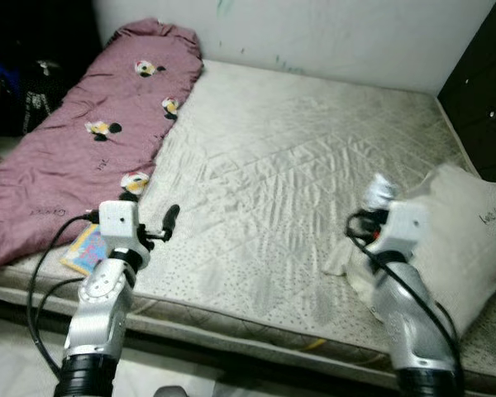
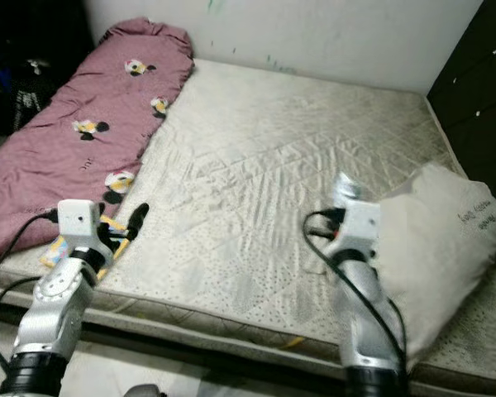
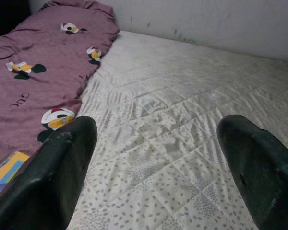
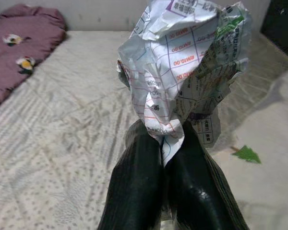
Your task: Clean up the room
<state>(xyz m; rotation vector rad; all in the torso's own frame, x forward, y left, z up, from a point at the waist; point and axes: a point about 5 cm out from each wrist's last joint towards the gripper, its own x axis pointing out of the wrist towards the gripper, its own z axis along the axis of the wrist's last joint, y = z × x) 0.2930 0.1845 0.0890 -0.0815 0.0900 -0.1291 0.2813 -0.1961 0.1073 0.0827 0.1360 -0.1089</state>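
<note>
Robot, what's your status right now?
Right tool shut on crumpled paper. Left tool open above mattress. Nothing in the way.

One mattress, one pink quilt, one pillow, one crumpled paper, one book, one green scrap, two grippers: left, right.

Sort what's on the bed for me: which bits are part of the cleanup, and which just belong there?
Part of the job:
- crumpled paper, pinched in the right gripper
- small green scrap on the pillow
- colourful booklet near the open left gripper

Just there:
- pink quilt
- white pillow
</note>
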